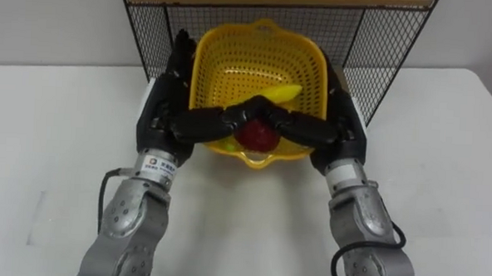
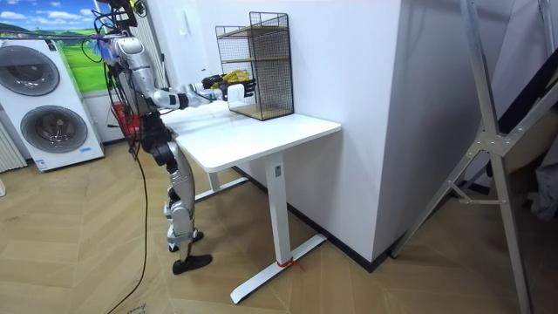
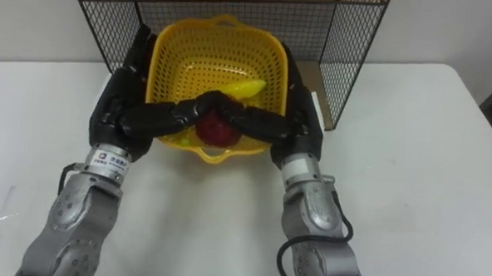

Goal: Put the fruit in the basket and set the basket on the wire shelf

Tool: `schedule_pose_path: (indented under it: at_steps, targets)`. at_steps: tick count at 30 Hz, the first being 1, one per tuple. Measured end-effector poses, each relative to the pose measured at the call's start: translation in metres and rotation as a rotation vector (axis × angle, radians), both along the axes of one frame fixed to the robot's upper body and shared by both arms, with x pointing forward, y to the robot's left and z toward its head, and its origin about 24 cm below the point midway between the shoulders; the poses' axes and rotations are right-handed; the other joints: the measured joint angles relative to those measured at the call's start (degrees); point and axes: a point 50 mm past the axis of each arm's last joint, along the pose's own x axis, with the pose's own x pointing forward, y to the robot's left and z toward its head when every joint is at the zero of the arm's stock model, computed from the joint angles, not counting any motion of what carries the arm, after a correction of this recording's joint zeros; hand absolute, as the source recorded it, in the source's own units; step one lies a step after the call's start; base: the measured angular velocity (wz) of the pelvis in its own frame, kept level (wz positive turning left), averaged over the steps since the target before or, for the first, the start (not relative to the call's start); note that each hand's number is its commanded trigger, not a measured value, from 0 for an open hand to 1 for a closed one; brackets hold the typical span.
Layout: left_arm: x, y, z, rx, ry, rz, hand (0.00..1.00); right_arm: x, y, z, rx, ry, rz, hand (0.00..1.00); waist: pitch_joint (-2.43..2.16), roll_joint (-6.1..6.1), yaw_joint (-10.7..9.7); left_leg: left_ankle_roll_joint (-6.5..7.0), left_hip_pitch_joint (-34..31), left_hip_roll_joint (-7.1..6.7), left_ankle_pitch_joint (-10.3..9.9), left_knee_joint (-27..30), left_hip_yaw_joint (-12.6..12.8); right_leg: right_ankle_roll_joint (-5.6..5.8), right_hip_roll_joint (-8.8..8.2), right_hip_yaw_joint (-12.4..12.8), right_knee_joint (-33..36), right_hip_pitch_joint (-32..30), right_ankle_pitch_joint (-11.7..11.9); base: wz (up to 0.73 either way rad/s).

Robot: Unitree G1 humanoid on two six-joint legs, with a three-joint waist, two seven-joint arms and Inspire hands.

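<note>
Left hand [image 1: 159, 118] and right hand [image 1: 342, 130] clamp the basket [image 1: 224, 62] by its sides, thumbs over the near rim, at the wire shelf [image 1: 375, 44] mouth; light bendy plastic, apple [image 1: 258, 138] inside may roll

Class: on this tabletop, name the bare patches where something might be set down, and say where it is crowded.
Bare: the white table left of the left hand, and right of the right hand to its edge. A narrower strip lies between the forearms. Crowded: the mouth of the black wire shelf, where both hands hold the yellow plastic basket.
</note>
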Motion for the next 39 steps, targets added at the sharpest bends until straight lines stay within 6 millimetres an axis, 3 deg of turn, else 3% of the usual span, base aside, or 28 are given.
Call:
schedule_pose_path:
  at_steps: [5,12,16,22,27,39]
  targets:
    - [0.022,-0.004,0.001,0.035,0.047,0.032,0.0,0.017,0.001,0.005,-0.019,0.049,-0.037,0.0,0.18,-0.29,0.04,-0.09,0.26,-0.11,0.38,-0.85,0.0,-0.09,-0.01,0.33,-0.67,0.21,0.09,0.0]
    - [0.036,-0.008,-0.004,0.052,0.13,0.043,0.0,0.024,0.0,0.003,-0.037,0.12,-0.08,0.0,0.29,-0.45,0.28,-0.09,0.27,-0.04,0.38,-1.05,0.6,-0.09,-0.02,0.71,-0.76,-0.1,0.09,-0.03]
    - [0.045,-0.007,0.001,0.065,0.144,0.055,0.0,0.034,0.003,0.015,-0.048,0.11,-0.077,0.0,0.51,-0.85,0.15,-0.09,0.59,-0.01,0.39,-1.29,0.97,-0.09,-0.01,0.87,-0.74,-0.09,0.1,-0.06]
    - [0.06,-0.007,0.012,0.068,0.172,0.066,0.0,0.054,0.004,0.022,-0.048,0.163,-0.078,0.0,0.45,-0.98,0.31,-0.08,0.72,0.02,0.4,-1.28,1.43,-0.07,-0.03,1.51,-0.73,-0.14,0.18,-0.03]
    - [0.07,-0.009,0.016,0.063,0.208,0.081,0.0,0.058,0.004,0.026,-0.044,0.177,-0.087,0.0,0.35,-0.81,0.71,-0.07,0.89,0.02,0.4,-1.27,1.39,-0.07,-0.04,1.54,-0.78,-0.02,0.18,0.0]
    - [0.071,-0.002,-0.008,0.084,0.354,0.112,0.0,0.068,-0.005,0.007,-0.035,0.296,-0.104,0.0,-0.02,-0.22,0.83,-0.09,1.24,0.09,0.43,-1.28,1.43,-0.1,-0.12,1.78,-0.81,0.25,0.2,0.0]
